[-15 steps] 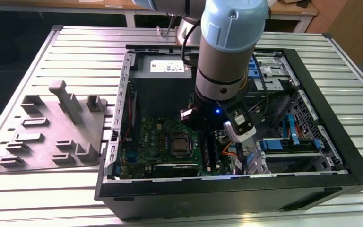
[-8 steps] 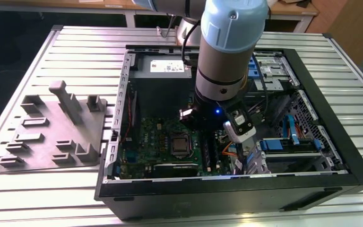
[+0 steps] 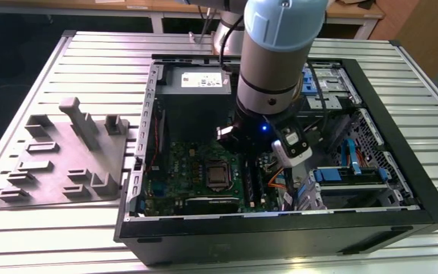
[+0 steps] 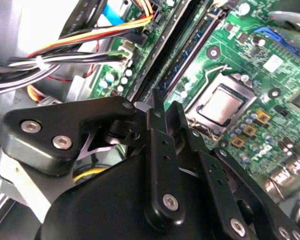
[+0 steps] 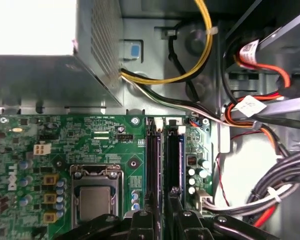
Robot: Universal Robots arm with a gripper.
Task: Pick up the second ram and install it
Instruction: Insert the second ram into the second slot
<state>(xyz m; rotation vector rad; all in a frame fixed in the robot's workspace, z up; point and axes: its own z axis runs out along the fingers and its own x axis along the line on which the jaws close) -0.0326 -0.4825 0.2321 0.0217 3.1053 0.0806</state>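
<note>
1. An open computer case [image 3: 280,220] is lying on its side on a ribbed metal table [image 3: 89,51], and a grey moulded holder [image 3: 63,160] is sitting just beside it on the exterior view's left.
2. Inside the case, a green motherboard [image 3: 177,171] is lying flat, with a grey power-supply box [image 3: 196,80] at the far end and blue-tabbed drive bays [image 3: 348,165] on the exterior view's right.
3. The robot arm [image 3: 276,51] is reaching down into the case, over the motherboard's edge nearest the drive bays.
4. The gripper [image 5: 162,212] is sitting directly over the long black memory slots [image 5: 174,160], with its two fingers [image 4: 157,125] drawn close together.
5. A thin dark edge is showing between the fingertips in the first wrist view, but I cannot tell whether that is the second ram or the slot below, so its place is unclear.
6. The metal processor socket [image 5: 95,195] is sitting just beside the slots.
7. Bundled wires [image 5: 190,70], yellow, black, white and red, are running from the power-supply box across to the drive side.
</note>
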